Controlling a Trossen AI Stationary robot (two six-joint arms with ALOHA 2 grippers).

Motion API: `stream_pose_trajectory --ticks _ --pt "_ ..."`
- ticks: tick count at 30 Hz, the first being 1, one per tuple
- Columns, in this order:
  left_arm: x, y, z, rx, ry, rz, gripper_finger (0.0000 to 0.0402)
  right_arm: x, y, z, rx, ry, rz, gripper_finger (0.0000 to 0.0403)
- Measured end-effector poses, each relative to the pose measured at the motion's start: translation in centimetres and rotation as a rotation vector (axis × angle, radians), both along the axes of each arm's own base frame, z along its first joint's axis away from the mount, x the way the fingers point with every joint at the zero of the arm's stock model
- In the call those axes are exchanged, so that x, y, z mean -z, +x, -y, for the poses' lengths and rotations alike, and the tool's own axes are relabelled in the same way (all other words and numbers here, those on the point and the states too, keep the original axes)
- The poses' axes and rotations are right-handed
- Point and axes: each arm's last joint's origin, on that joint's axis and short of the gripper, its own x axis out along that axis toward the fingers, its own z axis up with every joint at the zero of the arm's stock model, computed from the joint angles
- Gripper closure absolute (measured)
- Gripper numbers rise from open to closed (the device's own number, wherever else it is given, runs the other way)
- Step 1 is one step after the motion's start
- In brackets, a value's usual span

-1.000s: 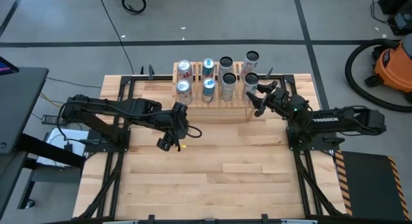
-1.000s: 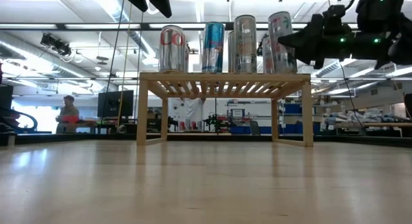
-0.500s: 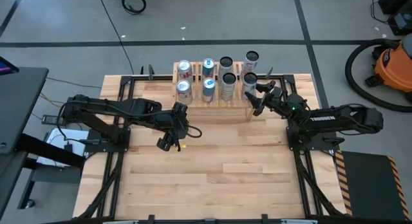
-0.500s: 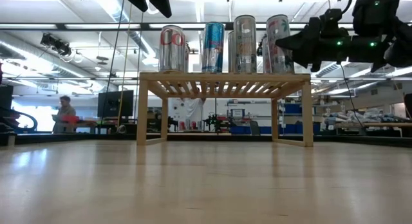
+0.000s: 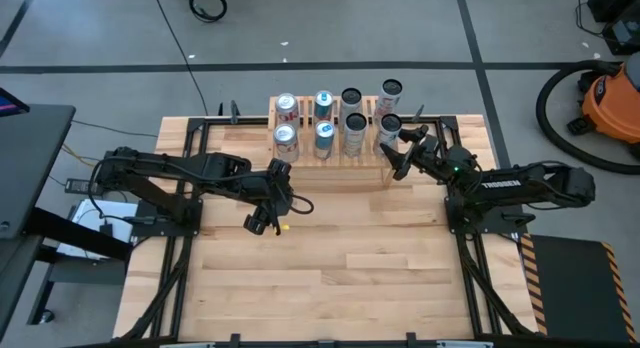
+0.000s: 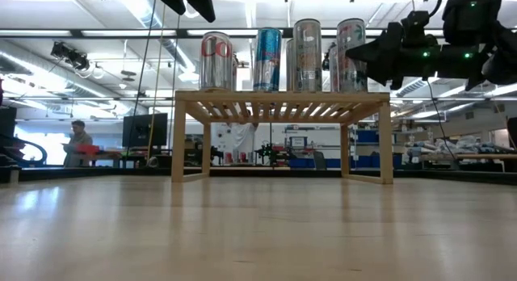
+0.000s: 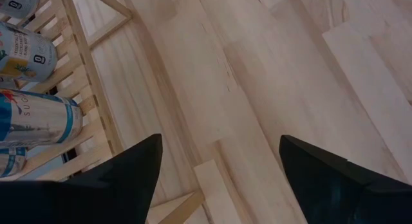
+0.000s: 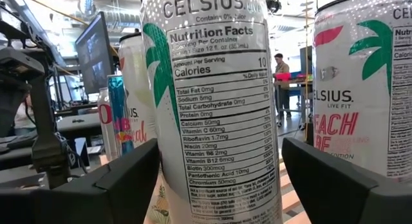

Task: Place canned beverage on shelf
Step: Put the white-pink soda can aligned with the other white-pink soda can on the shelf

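The light-wood shelf point(image 5: 332, 160) stands at the table's far side, its legs on the tabletop, and it also shows in the low view point(image 6: 279, 105). Several cans stand upright on its slatted top. My right gripper point(image 5: 399, 148) is open at the shelf's right end. Its fingers stand on either side of a white Celsius can point(image 8: 215, 108), the near right one point(image 5: 389, 125), which stands on the slats point(image 6: 351, 45). My left gripper point(image 5: 262, 216) is open and empty, in front of the shelf's left part point(image 7: 219, 159).
A second Celsius can point(image 8: 360, 89) stands close behind the right gripper's can, with a red-and-blue can point(image 8: 119, 114) to the other side. The wooden tabletop point(image 5: 350, 268) lies in front of the shelf. An orange vacuum point(image 5: 610, 98) stands on the floor at the right.
My right gripper has gone a little toward the table's left edge, closer in on the shelf's right end, and has then kept still.
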Motion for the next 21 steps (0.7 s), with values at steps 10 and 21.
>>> stream_pose_trajectory --ticks 10,21 --pt "0.0 0.0 0.0 0.000 0.000 0.000 0.0088 -0.4 -0.2 -0.2 -0.007 -0.029 0.019 0.0047" --pt "0.0 0.0 0.0 0.000 0.000 0.000 0.0088 -1.5 -0.9 -0.6 0.000 -0.109 0.062 0.0010"
